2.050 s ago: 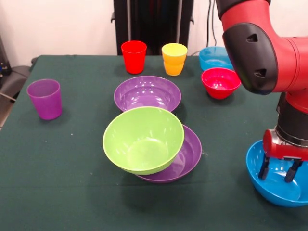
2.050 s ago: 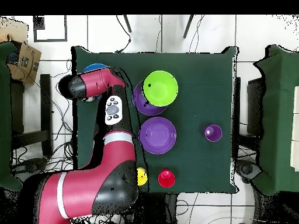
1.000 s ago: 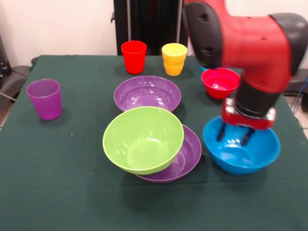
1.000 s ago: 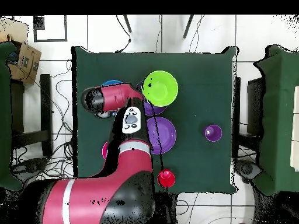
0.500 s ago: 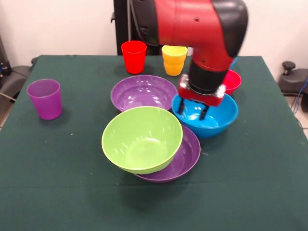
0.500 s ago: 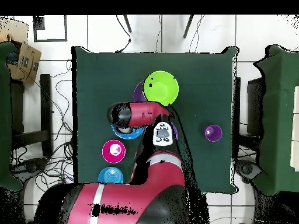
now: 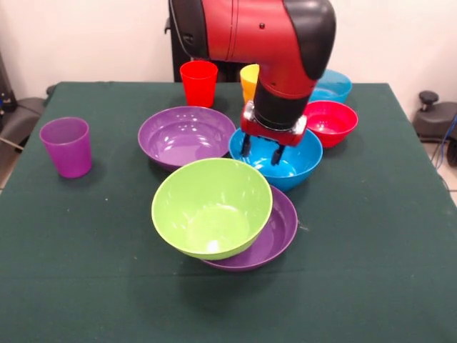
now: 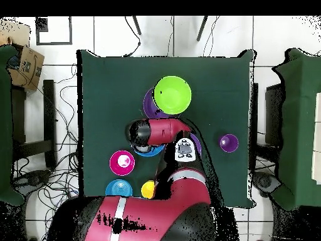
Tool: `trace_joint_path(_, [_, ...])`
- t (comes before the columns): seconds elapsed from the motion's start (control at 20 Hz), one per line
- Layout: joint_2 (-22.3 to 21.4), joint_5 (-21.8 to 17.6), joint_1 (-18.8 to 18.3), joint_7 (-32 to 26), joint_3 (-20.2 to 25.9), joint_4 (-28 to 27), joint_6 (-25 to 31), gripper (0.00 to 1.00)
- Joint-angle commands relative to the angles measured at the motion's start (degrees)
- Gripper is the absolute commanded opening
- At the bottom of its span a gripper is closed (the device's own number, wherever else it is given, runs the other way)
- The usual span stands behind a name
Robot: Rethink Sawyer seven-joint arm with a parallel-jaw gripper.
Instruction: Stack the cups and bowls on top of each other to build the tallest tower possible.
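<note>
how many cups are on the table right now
3: a purple cup alone near the table's left edge in the front view, a red cup at the far edge, a yellow-orange cup beside it, partly behind the arm.

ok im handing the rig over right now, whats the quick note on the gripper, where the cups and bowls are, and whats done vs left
Gripper: down inside the blue bowl, fingers near its bottom; whether they grip cannot be told.
Bowls: lime green bowl sits tilted in a purple bowl at the near middle. Second purple bowl touches the blue bowl. Red bowl and light blue bowl sit behind.
Cups: purple cup apart from the rest; red cup and yellow cup at the far edge.
Done: one two-bowl stack.
Left: all other bowls and every cup.
</note>
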Motion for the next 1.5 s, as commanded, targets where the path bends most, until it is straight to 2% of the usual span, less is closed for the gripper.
trace_joint_path(0.05, [-0.92,-3.43,0.01,-3.24,4.92,3.74,0.03,1.0])
trace_joint_path(0.35, [-3.75,-2.08,1.62,-3.71,4.87,0.96,6.41,1.0])
trace_joint_path(0.7, [-6.69,-1.53,1.7,-4.93,5.03,-1.69,13.02,1.0])
trace_joint_path(0.9, [-11.16,-1.3,0.99,-5.21,4.71,1.78,15.35,1.0])
trace_joint_path(1.1, [-17.38,-1.69,-0.84,-7.6,4.17,6.68,17.08,1.0])
trace_joint_path(1.2, [-18.83,-2.21,-2.01,-8.97,4.18,7.54,17.48,1.0])
trace_joint_path(1.3, [-18.12,-3.08,-3.52,-10.08,4.69,7.49,16.55,1.0])
trace_joint_path(1.5, [-13.76,-5.52,-6.88,-11.85,5.81,6.9,12.05,1.0])
